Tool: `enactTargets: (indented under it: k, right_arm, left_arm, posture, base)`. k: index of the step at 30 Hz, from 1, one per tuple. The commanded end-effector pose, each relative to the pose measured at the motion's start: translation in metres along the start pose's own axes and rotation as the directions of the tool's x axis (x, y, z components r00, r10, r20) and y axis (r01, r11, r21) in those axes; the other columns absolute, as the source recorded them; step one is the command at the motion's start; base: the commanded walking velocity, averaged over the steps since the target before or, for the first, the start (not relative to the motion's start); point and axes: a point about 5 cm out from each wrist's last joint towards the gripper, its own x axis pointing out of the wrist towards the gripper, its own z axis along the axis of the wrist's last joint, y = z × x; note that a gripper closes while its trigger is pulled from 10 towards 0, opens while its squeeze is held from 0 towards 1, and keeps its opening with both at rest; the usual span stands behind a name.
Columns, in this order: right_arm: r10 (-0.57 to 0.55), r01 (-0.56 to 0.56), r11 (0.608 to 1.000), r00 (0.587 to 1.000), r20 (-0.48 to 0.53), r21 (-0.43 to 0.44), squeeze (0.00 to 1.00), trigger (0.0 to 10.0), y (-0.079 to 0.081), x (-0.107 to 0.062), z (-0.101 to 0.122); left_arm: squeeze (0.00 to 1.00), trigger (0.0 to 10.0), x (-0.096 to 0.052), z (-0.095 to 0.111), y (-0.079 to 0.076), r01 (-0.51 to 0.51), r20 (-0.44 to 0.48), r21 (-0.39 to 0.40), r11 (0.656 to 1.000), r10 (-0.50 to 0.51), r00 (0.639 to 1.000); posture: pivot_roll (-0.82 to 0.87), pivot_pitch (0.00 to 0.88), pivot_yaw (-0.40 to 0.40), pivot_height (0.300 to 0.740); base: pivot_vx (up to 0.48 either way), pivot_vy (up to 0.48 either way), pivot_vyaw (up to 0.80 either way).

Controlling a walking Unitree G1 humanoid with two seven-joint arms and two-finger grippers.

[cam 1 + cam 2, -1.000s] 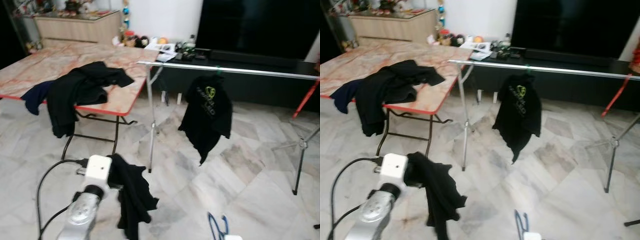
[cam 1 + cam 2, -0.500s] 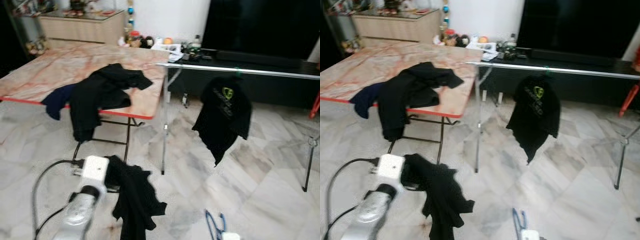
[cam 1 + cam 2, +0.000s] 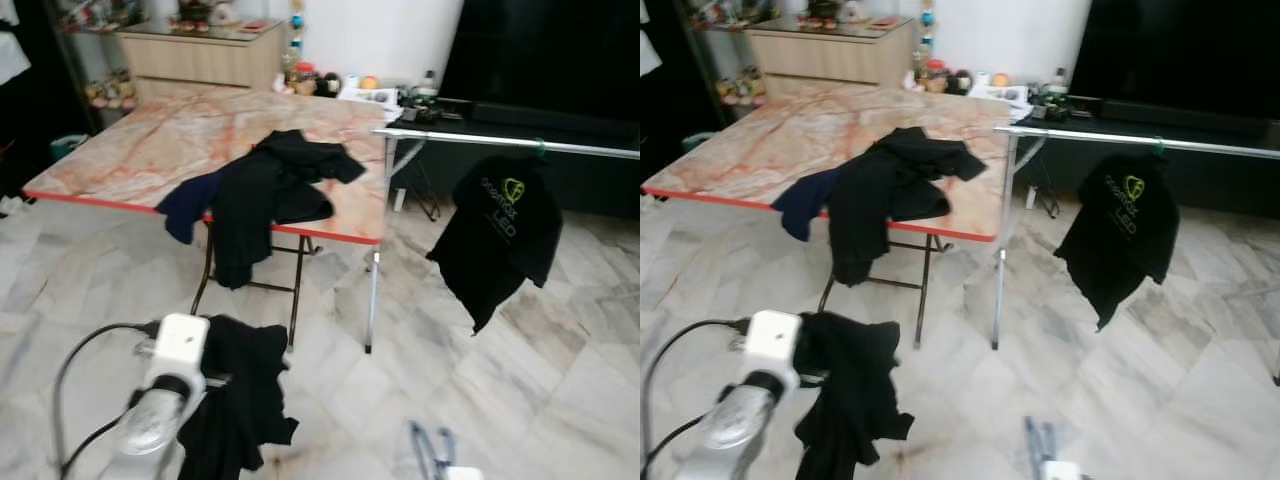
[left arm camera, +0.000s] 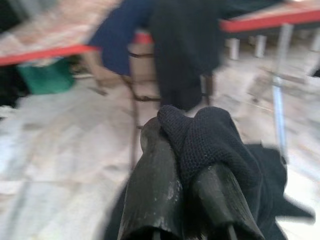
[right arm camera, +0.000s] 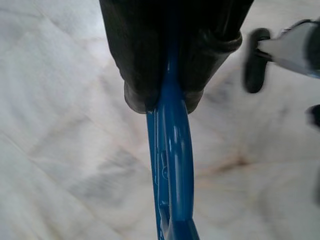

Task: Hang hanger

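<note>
Between right gripper fingers: blue hanger.

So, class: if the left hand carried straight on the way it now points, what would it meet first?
Probably the dark clothes hanging off the red-edged table. The left hand, shut on a black garment, points at them; depth is unclear.

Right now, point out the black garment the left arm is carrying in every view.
Left eye view: black garment hangs low left, above the floor.
Right eye view: same spot, low left, below the table edge.
Left wrist view: bunched between the shut fingers of the left tool.
Right wrist view: the right tool grips a blue hanger here instead.
Shared landmark: the red-edged table behind the garment.
</note>
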Motion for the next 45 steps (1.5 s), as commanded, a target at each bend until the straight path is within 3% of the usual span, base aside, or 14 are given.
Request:
enactTargets:
  k: [1, 15, 45]
  right_arm:
    - [-0.003, 0.003, 1.0, 1.0, -0.005, 0.03, 0.0, 10.0, -0.0023, -0.0003, -0.0015]
    - [0.006, -0.006, 1.0, 1.0, -0.004, 0.029, 0.0, 10.0, -0.0017, -0.0002, -0.0008]
    - [0.004, -0.004, 1.0, 1.0, -0.005, 0.008, 0.0, 10.0, -0.0051, -0.0002, -0.0002]
  left_arm:
    - [0.0, 10.0, 0.0029, 0.0129, -0.0082, 0.029, 0.061, -0.007, 1.0, -0.029, 0.998]
    - [0.0, 10.0, 0.0009, 0.014, -0.0082, 0.043, 0.074, -0.03, 0.999, -0.041, 0.996]
    - [0.0, 10.0, 0.0014, 0.0154, -0.0063, 0.038, 0.08, -0.032, 0.999, -0.036, 0.996]
  posture:
    - [0.22, 0.0, -0.017, 0.74]
    - [0.23, 0.0, -0.015, 0.74]
    - [0.23, 0.0, -0.019, 0.74]
  base:
    - [0.0, 0.0, 0.0]
    - [0.0, 0.0, 0.0]
    - [0.338, 0.0, 0.0]
